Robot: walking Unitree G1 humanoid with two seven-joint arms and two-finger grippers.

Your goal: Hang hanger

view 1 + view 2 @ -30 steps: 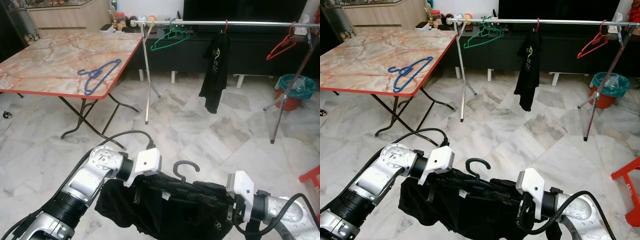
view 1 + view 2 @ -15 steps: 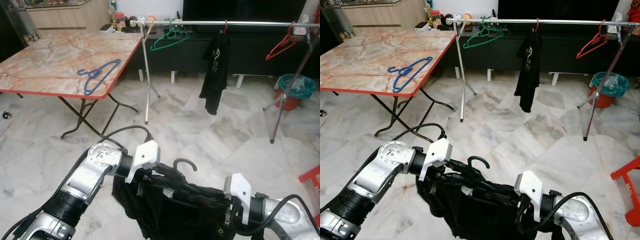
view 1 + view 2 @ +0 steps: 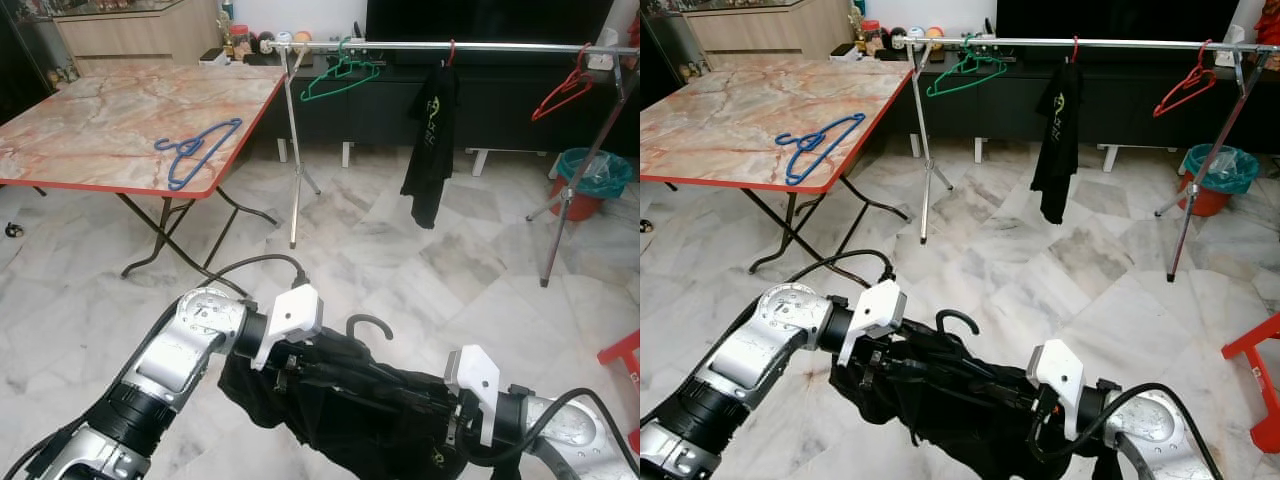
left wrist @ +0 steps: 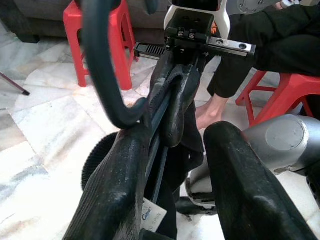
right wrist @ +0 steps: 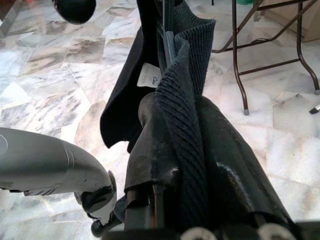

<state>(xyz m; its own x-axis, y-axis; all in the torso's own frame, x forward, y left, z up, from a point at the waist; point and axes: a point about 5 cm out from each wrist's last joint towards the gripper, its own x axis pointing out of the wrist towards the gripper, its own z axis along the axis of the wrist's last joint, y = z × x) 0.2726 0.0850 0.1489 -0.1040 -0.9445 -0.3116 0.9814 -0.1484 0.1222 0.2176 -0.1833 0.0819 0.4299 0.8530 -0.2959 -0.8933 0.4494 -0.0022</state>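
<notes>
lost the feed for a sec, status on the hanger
Left gripper open, right gripper shut on black garment, held low. Hanger hook sticks up. Rail far ahead; table to left.

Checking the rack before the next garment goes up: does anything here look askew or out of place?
Yes. On the clothes rail the green hanger and red hanger hang tilted, and the black shirt droops bunched rather than spread. A blue hanger lies on the marble table, off the rail.
</notes>
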